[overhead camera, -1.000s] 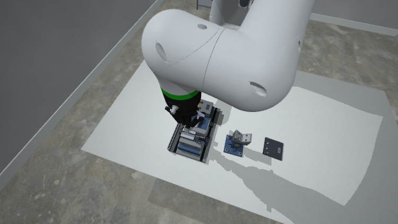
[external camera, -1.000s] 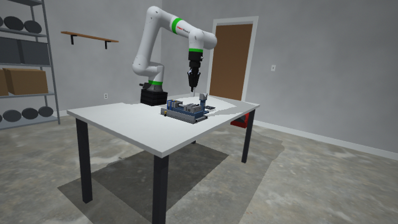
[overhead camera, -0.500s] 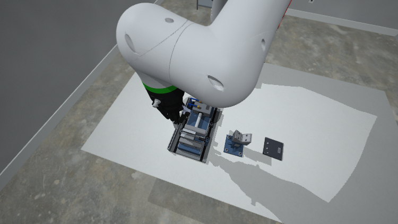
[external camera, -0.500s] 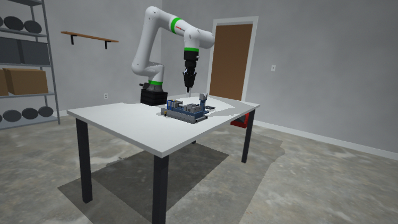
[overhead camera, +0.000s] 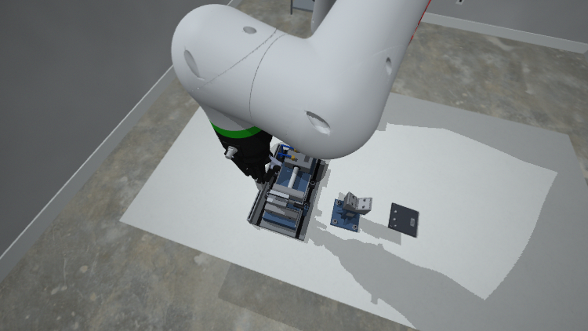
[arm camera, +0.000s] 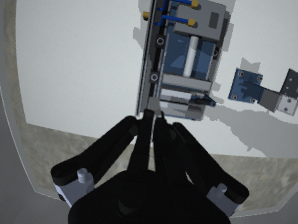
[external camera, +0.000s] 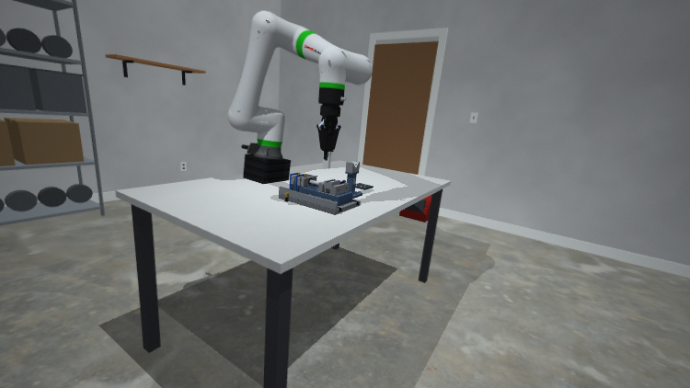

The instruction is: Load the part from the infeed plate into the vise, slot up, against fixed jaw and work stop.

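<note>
The part (overhead camera: 276, 202) lies in the vise (overhead camera: 283, 193) between the jaws, its long axis along the vise's length, perpendicular to the jaw faces. The claw (arm camera: 150, 137) hangs above the desk (external camera: 231, 217), clenched on nothing.

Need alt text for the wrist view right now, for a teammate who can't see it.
The black tool, fingers shut on nothing, hangs above the table, pointing at the near end of the open blue-and-grey vise. The V-block and dark infeed plate lie to the right.
</note>
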Controlling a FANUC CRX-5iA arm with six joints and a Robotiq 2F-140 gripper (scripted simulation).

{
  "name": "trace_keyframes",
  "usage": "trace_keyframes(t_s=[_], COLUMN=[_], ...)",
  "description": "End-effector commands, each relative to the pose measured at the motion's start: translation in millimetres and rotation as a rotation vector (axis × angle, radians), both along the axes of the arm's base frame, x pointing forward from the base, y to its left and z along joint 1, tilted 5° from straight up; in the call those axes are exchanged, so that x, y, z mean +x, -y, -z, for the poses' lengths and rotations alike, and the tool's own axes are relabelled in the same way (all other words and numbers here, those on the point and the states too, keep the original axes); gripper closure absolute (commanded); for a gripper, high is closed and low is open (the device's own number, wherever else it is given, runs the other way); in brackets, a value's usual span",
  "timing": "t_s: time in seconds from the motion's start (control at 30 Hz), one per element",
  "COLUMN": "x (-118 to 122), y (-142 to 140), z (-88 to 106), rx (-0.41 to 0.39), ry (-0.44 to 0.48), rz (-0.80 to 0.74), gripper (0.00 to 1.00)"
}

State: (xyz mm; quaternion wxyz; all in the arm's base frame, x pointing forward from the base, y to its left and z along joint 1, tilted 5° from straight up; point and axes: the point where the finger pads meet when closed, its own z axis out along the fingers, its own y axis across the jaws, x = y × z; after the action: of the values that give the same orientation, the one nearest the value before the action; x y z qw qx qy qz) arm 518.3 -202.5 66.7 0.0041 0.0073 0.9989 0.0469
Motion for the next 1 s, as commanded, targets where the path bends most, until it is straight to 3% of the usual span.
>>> trace_keyframes(t_s=[0.0, 0.97], x=[0.2, 0.4], y=[0.1, -0.2], z=[-0.2, 3.4], rx=[0.000, 0.000], ry=[0.000, 0.000], rz=[0.000, 0.000], gripper=[1.00, 1.00])
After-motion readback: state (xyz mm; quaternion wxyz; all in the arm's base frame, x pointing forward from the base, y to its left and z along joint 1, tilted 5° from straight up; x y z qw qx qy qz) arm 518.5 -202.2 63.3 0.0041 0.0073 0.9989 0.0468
